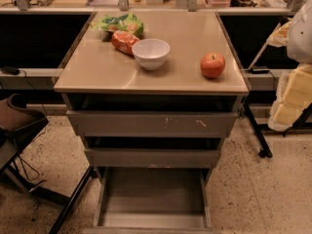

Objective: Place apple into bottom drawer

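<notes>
The red apple (213,65) stands upright on the right side of the beige cabinet top (97,67), near its front edge. The bottom drawer (153,199) is pulled out below, with a bare grey floor and nothing in it. The two upper grey drawers (151,123) are slightly ajar. My arm and gripper (288,104) show as pale blocks at the right edge of the view, to the right of the cabinet, higher than the apple and apart from it.
A white bowl (151,53) stands in the middle of the top, left of the apple. An orange-red snack bag (124,41) and a green bag (119,23) lie behind it. A dark chair (19,121) is at left. A black stand leg (256,130) is at right.
</notes>
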You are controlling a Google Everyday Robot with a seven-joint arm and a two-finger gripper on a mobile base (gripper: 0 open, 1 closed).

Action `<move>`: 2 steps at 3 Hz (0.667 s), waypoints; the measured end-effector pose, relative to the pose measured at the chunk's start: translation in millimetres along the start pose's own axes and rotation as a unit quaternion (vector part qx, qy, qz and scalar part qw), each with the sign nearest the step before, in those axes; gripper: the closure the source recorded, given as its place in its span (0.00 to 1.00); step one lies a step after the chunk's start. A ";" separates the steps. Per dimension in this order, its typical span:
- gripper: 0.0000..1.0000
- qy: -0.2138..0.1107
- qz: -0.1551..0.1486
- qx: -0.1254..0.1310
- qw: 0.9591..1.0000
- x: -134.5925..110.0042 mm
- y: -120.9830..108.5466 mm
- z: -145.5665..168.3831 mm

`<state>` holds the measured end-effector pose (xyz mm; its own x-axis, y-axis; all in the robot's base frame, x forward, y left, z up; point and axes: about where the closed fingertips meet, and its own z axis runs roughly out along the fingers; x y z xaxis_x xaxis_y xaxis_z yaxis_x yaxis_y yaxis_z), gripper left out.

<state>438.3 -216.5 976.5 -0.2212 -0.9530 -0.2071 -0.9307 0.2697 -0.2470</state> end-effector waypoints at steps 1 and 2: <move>0.00 -0.005 -0.004 0.004 1.000 -4.7 -9.2 1.2; 0.00 -0.032 -0.017 -0.001 0.999 -17.3 -28.9 9.7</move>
<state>471.8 -206.5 978.1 -0.1697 -0.9511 -0.2580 -0.9383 0.2360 -0.2528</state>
